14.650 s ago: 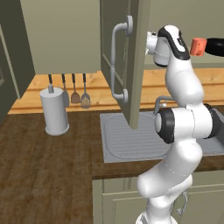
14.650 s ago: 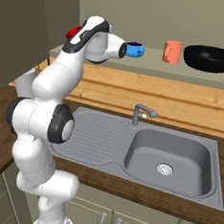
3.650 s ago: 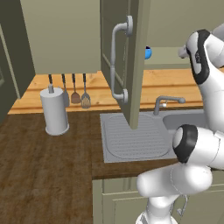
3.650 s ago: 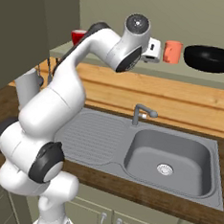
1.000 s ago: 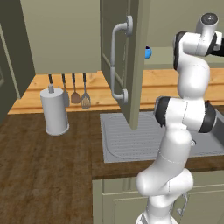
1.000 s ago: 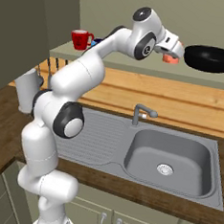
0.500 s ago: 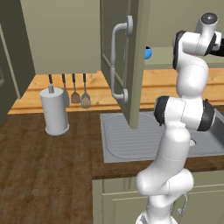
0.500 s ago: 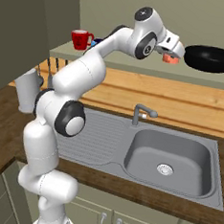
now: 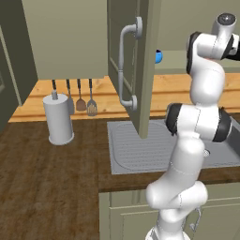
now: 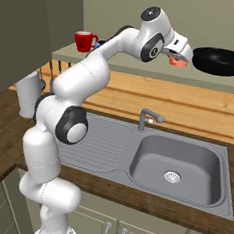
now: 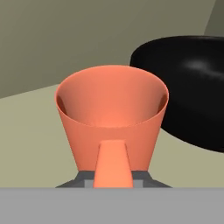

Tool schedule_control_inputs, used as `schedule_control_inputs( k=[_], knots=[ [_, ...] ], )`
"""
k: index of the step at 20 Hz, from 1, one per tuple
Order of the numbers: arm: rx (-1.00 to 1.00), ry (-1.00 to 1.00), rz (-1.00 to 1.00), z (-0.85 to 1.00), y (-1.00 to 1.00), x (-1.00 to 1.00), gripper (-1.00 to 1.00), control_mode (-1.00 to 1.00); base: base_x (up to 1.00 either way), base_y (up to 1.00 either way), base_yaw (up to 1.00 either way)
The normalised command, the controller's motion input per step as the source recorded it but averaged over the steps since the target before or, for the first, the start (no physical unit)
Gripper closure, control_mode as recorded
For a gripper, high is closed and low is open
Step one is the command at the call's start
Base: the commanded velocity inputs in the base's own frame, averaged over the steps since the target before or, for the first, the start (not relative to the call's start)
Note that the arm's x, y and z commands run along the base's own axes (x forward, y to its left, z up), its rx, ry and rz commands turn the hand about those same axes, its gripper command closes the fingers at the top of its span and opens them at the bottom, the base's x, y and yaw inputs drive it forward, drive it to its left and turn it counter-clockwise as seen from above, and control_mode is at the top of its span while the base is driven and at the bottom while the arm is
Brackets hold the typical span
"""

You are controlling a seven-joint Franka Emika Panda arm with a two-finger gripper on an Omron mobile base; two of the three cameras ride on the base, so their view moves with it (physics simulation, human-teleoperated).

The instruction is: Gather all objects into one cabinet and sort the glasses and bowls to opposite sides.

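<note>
The hand (image 10: 180, 58) sits at the small orange-red cup (image 11: 111, 120), which stands on the cabinet shelf (image 10: 119, 61) with the wide black bowl (image 11: 192, 83) just beside it at its 3 o'clock. The cup's handle points straight back between the fingers, but whether they are clamped on it I cannot tell. The cup looks light, rigid and smooth-walled, so probably slippery; the handle or the rim wall seems the surest hold. The glossy red cup (image 10: 84, 40) waits well apart at the shelf's other end, with the blue bowl (image 9: 158, 56) behind the cabinet door (image 9: 143, 70).
</note>
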Motion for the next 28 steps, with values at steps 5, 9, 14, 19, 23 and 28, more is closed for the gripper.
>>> schedule_control_inputs(
  k=[5, 9, 14, 19, 23, 28],
  knots=[
    [0.02, 0.00, 0.09, 0.00, 0.42, -0.54, 1.00, -1.00, 0.00, 0.00, 0.00],
    [0.00, 0.00, 0.10, 0.00, 0.83, -0.14, 1.00, -1.00, 0.00, 0.00, 0.00],
    [0.00, -0.02, 0.09, -0.03, 0.92, 0.00, 1.00, -1.00, 0.00, 0.00, 0.00],
    [0.00, 0.00, 0.08, -0.09, 0.81, 0.00, 1.00, -1.00, 0.00, 0.00, 0.00],
    [0.00, -0.01, 0.05, 0.00, 0.50, 0.00, 1.00, -1.00, 0.00, 0.00, 0.00],
    [0.00, -0.01, 0.04, 0.00, 0.25, 0.23, 1.00, -1.00, 0.00, 0.00, 0.00]
  ],
)
